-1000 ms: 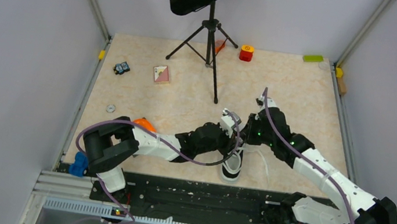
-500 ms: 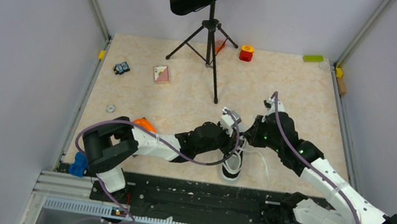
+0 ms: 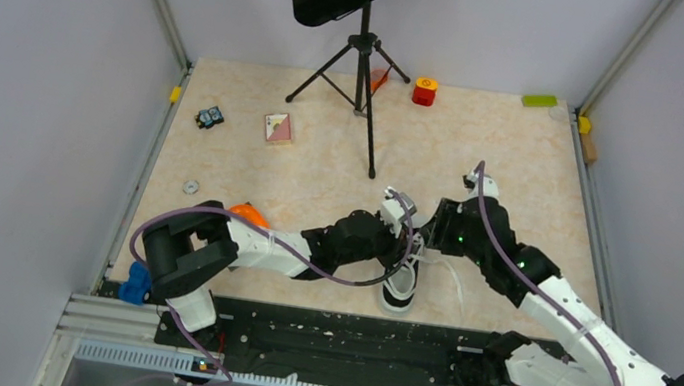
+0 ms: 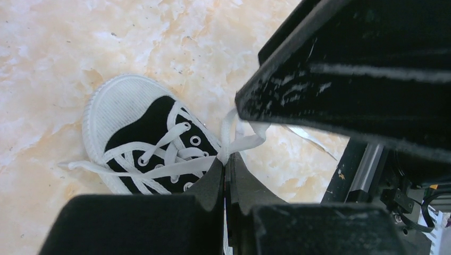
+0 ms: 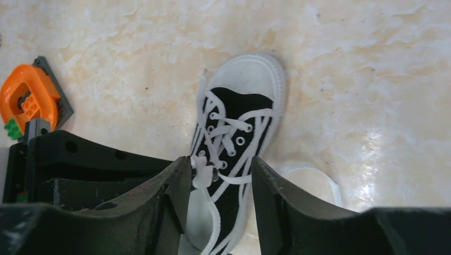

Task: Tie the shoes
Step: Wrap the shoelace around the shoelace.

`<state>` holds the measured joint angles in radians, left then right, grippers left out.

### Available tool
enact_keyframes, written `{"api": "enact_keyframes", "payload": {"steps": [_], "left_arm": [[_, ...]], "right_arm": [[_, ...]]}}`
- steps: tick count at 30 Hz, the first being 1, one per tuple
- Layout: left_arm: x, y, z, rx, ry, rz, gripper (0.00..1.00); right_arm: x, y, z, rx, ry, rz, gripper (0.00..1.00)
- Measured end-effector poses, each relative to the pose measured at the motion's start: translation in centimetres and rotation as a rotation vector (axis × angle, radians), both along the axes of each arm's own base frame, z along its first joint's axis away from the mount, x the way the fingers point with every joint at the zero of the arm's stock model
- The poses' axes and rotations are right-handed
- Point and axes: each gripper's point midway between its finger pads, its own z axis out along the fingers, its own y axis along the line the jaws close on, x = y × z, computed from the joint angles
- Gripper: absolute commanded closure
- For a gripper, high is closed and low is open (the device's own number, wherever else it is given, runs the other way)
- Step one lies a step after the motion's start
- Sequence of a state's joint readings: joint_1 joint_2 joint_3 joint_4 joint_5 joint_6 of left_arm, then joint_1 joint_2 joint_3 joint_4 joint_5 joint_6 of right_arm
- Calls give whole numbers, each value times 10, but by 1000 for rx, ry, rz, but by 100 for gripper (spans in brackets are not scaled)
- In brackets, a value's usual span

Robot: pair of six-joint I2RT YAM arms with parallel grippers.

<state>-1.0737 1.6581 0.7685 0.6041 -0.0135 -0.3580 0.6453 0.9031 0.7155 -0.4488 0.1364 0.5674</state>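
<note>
The shoe (image 3: pixel 398 287) is a small black sneaker with a white toe cap, lying just ahead of the arm bases. In the left wrist view the shoe (image 4: pixel 143 133) lies below my left gripper (image 4: pixel 227 160), which is shut on a white lace (image 4: pixel 242 143) rising from the eyelets. My right gripper (image 5: pixel 220 170) hangs open over the shoe (image 5: pixel 239 114), and a bunched lace (image 5: pixel 202 172) rests against its left finger. From above, the left gripper (image 3: pixel 407 246) and right gripper (image 3: pixel 423 239) meet over the shoe's tongue. A loose lace loop (image 3: pixel 456 275) lies on the table to the shoe's right.
A music stand's tripod (image 3: pixel 365 75) stands at the back centre. An orange toy (image 3: pixel 249 212) lies beside the left arm. A card (image 3: pixel 277 127), a small toy (image 3: pixel 210 117), a red block (image 3: pixel 424 90) and a green piece (image 3: pixel 539 101) lie farther back. A blue clamp (image 3: pixel 137 282) is at the near left.
My right gripper has opened from shut and let go of the lace, and its arm has shifted slightly right. The left gripper has kept its grip and place.
</note>
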Motion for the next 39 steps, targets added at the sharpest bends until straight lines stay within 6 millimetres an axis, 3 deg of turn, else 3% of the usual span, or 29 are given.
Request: {"api": "enact_keyframes", "payload": {"steps": [7,10,12,18,23,30,36,39], "left_arm": [[-2,1,-1,1,10,-58,100],[0,3,0,-9,24,-79,100],[1,4,0,-11,29,-86,100],[1,5,0,-15,38,-105,100],[3,6,0,-23,51,-104,100],[10,11,1,-42,85,-99,100],[7,11,2,-62,116,-129,100],[6,9,1,-70,126,-138,100]], "right_arm": [[-6,-41,21,-24,-46,-180,51],[-16,-62,24,-17,-39,-265,36],[-24,-69,20,-9,-20,-290,32],[-46,-80,-29,-63,159,-365,29],[-50,-81,-64,-134,282,-400,32],[-58,-96,-115,-146,429,-474,33],[-57,-91,-136,-108,480,-448,48],[-51,-85,-138,-94,473,-420,67]]}}
